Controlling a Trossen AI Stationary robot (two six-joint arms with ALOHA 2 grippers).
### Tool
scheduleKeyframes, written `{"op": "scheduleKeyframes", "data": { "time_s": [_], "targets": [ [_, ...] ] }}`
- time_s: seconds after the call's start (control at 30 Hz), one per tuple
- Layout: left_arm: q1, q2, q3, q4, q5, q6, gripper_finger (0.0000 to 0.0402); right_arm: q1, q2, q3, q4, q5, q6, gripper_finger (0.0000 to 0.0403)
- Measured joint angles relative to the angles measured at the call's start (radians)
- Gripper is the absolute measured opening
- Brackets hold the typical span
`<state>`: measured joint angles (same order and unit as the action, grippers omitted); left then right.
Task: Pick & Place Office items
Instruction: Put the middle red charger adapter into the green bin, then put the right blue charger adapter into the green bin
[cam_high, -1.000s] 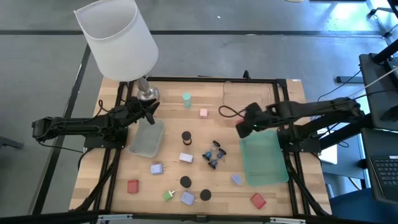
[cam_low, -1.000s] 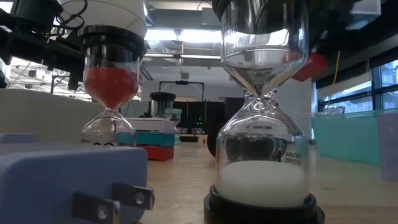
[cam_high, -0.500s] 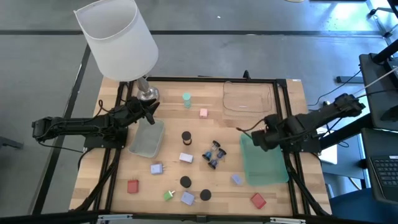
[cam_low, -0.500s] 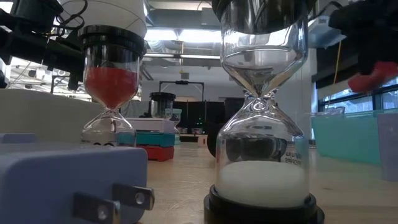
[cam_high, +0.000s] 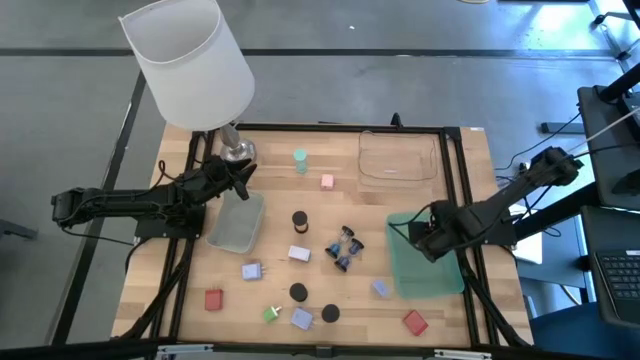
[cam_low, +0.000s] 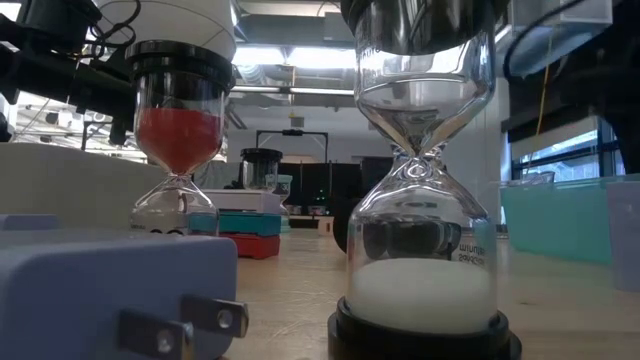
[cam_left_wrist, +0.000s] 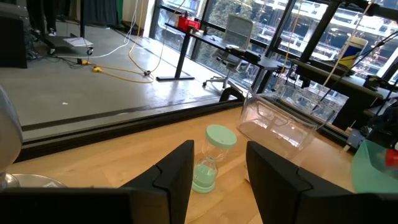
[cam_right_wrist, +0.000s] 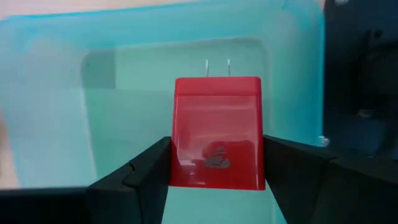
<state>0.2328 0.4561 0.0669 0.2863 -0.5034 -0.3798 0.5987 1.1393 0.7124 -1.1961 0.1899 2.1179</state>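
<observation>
Clamped between the fingers of the right gripper (cam_right_wrist: 214, 171): a red plastic plug block with two metal prongs (cam_right_wrist: 217, 130), jaws part-way closed on its sides, prongs pointing away, hanging over the open translucent green tray (cam_high: 425, 262) at about four o'clock on the table, probably so that a release drops it straight inside. No obstacle visible between block and tray floor. Scattered toward centre, not yet collected: small hourglasses (cam_high: 345, 248), black round caps (cam_high: 299, 291), lilac-blue plug blocks (cam_high: 251, 270), another red block (cam_high: 415, 322) at five o'clock. Farther off at twelve to one o'clock, a clear plastic tray (cam_high: 399, 155). At ten o'clock, the left gripper (cam_high: 240, 176), part-way open on nothing, parked near a second pale green tray (cam_high: 238, 222) under the white-shaded lamp (cam_high: 188, 60).
</observation>
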Motion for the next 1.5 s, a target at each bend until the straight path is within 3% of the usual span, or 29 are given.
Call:
{"op": "scheduleKeyframes", "data": {
  "time_s": [0.33, 0.67, 1.07, 1.3, 1.5],
  "targets": [
    [0.0, 0.0, 0.0, 0.0, 0.0, 0.0, 0.0143, 0.005, 0.011, -0.162, 0.158, -0.023, 0.199, 0.0229],
    [0.0, 0.0, 0.0, 0.0, 0.0, 0.0, 0.0143, 0.005, 0.015, -0.169, 0.185, 0.013, 0.23, 0.0238],
    [0.0, 0.0, 0.0, 0.0, 0.0, 0.0, 0.0143, 0.005, 0.015, -0.168, 0.191, -0.009, 0.232, 0.0325],
    [0.0, 0.0, 0.0, 0.0, 0.0, 0.0, 0.0143, 0.005, 0.015, -0.078, 0.15, -0.049, 0.226, 0.0394],
    [0.0, 0.0, 0.0, 0.0, 0.0, 0.0, 0.0143, 0.005, 0.017, 0.089, 0.077, -0.049, 0.161, 0.0385]
  ]
}}
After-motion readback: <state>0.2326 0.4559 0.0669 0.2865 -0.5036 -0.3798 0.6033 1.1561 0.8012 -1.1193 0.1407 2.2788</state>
